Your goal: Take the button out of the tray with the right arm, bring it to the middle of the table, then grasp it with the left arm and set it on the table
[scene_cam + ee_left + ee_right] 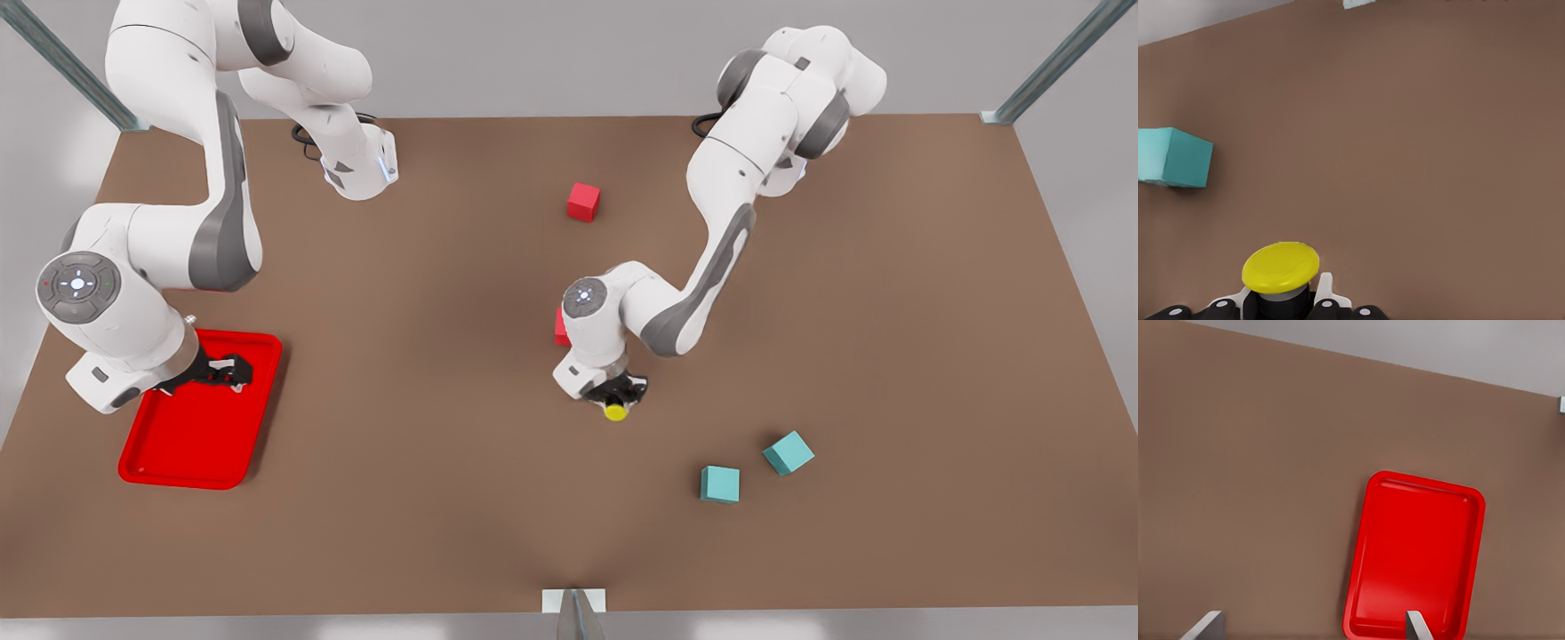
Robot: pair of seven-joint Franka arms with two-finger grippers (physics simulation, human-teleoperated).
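Glossy red tray (1415, 553); matt brown table (444, 267); smooth yellow button (1281, 267)

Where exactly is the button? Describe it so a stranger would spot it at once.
Find the brown table, then the white arm reaching into its middle. The button sits in that arm's left gripper. It is small, round and yellow-capped on a black base, unlike the square red cubes and teal cubes.

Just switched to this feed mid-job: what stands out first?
The left gripper, near the brown table's middle, is shut on the tiny yellow domed button. At the front view's left, the right gripper hangs open over the shallow red tray. Two teal cubes lie close to the button.
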